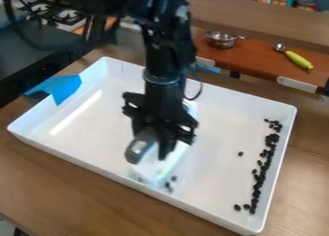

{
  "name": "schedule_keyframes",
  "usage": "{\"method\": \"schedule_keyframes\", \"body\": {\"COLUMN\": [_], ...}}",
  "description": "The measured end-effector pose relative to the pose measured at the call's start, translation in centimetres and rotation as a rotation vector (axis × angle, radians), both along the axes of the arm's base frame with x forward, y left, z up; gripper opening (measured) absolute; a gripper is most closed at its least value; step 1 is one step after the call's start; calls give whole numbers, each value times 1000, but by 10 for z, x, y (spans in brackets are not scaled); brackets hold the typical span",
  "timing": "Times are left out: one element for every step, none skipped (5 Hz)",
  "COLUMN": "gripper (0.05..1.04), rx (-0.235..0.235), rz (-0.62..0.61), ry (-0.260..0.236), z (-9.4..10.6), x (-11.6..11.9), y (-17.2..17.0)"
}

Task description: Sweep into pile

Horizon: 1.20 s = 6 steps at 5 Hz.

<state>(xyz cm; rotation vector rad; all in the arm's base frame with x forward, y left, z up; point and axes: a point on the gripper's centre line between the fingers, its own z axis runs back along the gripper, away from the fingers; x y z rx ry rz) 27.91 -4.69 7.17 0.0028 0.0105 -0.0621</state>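
Wood tabletop (51, 187), white tray (221, 122) | sweeper (156, 168) prob. clamped in claw (151, 152), blurred; strays (169, 186) by its near end | main bean row (260, 176) well off view-right, strays to be swept that way

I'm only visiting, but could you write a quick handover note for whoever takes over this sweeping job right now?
Gripper: over the white tray, at a pale tool with a grey handle; it seems to hold it, though the grip is unclear.
Dark pieces: most form a long strip by the tray's right wall; a few lie near the tool's lower end, one apart.
Done: no compact pile yet.
Left: sweep strip and strays together.
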Motion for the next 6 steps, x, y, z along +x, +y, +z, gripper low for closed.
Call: {"method": "schedule_keyframes", "body": {"gripper": [486,486,486,486,486,486], "rx": [-59,-101,-126,-139,-221,-321], "rz": [-15,20,14,1,43,102], "ry": [21,44,50,64,9,-2], "z": [10,4,0,5,45,85], "x": [-1,10,22,20,25,21], "y": [-33,-62,-86,-81,-46,6]}}
